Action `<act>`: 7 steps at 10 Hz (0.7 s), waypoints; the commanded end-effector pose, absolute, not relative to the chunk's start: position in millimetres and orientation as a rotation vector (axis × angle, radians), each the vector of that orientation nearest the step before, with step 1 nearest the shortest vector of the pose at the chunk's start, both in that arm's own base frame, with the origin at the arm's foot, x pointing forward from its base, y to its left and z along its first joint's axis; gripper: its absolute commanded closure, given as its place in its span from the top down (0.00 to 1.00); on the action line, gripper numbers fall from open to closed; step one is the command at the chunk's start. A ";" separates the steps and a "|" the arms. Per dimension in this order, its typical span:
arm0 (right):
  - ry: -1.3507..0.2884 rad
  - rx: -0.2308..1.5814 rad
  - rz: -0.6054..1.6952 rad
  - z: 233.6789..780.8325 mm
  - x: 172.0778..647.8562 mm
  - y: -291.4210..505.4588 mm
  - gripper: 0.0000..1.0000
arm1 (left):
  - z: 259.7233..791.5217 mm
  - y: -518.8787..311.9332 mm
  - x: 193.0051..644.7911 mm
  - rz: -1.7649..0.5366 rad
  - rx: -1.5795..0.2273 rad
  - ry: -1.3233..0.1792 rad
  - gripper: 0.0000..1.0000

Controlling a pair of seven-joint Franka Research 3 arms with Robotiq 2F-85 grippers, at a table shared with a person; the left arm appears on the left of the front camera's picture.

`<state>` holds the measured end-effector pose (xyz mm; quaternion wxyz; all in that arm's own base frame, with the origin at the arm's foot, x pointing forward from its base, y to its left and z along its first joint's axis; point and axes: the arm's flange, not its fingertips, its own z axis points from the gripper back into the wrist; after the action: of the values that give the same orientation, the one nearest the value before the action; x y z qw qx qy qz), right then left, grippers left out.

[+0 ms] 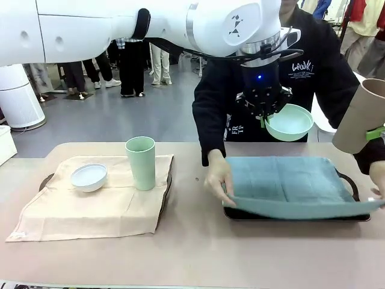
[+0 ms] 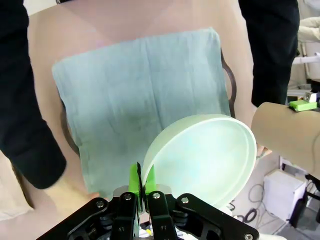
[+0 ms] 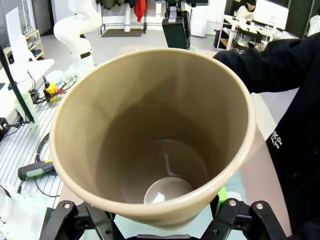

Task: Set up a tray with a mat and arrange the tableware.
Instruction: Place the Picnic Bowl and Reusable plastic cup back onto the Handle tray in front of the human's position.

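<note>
The person's hand (image 1: 218, 177) smooths the blue-grey mat (image 1: 287, 185) over the dark tray (image 1: 351, 183) at the bench's (image 1: 192, 253) four o'clock, so both arms should hold off until that cloth lies flat. The left gripper (image 1: 263, 122) hangs above the mat, fingers pinched shut on the rim of the mint green bowl (image 1: 291, 121): a thin-edge grip, so lower it level and slow. The right gripper (image 3: 155, 220) clasps the tan-brown cup (image 1: 360, 117) at three o'clock, fingers spread wide round its wall. It's a smooth, matte, tapered cup. At nine o'clock, the white bowl (image 1: 89, 176) and mint green cup (image 1: 140, 162) wait on the creased beige cloth (image 1: 90, 208).
</note>
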<state>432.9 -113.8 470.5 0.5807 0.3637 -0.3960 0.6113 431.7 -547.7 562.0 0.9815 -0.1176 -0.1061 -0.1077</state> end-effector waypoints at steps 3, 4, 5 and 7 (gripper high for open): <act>-0.944 0.864 1.435 473.1 436.3 -113.9 0.28 | 566.1 -546.4 431.7 -0.218 -0.260 -0.211 0.00; -0.944 0.864 1.435 473.1 436.3 -113.9 0.28 | 566.1 -546.4 431.7 -0.218 -0.260 -0.211 0.00; -0.944 0.864 1.435 473.1 436.3 -113.9 0.28 | 566.1 -546.4 431.7 -0.218 -0.260 -0.211 0.00; -0.944 0.864 1.435 473.1 436.3 -113.9 0.28 | 566.1 -546.4 431.7 -0.218 -0.260 -0.211 0.00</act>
<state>432.7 -113.9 470.5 0.5805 0.3640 -0.3960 0.6112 431.7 -547.7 562.0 0.9815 -0.1177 -0.1061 -0.1077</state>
